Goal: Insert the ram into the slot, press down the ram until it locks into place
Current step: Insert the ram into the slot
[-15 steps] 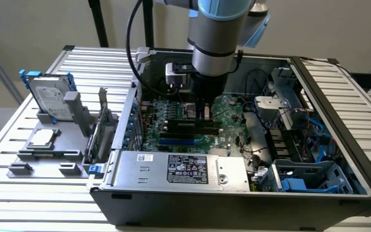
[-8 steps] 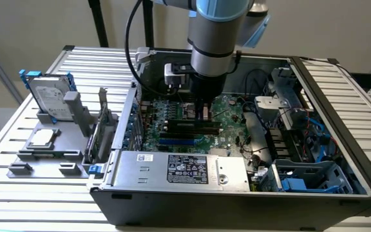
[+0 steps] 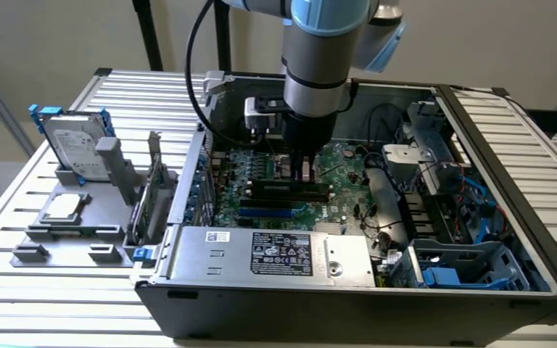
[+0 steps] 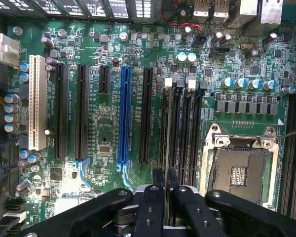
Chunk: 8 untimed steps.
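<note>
Crowded motherboard (image 4: pixel 108 143): gripper (image 4: pixel 166 175), ram (image 4: pixel 168 158) over slot (image 4: pixel 164 118)

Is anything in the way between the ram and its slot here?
Nothing visible. The end effector holds the ram edge-on, lined up along a black slot, with no cable or part between them. Whether it already touches the slot cannot be told.

arm (image 3: pixel 318 65): silver-grey cylinder, light-blue joint caps | cable (image 3: pixel 191 72): black, looped | jaws: black bolted links, round screws (image 4: pixel 212 194)
</note>
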### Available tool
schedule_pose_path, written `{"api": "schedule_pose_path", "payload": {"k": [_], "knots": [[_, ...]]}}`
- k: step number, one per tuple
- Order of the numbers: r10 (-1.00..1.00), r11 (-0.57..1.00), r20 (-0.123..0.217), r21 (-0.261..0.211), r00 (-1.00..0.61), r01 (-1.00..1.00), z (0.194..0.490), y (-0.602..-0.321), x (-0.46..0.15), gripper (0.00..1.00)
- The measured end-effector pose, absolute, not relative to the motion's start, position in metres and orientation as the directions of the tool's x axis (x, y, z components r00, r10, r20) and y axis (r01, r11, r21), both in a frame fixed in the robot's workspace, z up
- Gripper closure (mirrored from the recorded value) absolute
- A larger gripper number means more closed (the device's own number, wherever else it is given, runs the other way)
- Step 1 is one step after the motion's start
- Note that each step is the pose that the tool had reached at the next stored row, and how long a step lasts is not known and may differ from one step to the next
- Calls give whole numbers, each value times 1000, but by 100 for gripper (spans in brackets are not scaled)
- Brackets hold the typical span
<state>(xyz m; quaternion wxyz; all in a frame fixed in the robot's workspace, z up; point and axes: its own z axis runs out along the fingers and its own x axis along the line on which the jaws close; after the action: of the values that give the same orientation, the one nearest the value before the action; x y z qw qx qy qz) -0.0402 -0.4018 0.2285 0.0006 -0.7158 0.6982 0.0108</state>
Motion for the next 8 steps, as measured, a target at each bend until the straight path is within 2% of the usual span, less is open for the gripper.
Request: {"api": "schedule_pose_path", "payload": {"k": [8], "knots": [[-1000, -25, -16, 14, 24, -1000, 226, -402, -40, 86]]}}
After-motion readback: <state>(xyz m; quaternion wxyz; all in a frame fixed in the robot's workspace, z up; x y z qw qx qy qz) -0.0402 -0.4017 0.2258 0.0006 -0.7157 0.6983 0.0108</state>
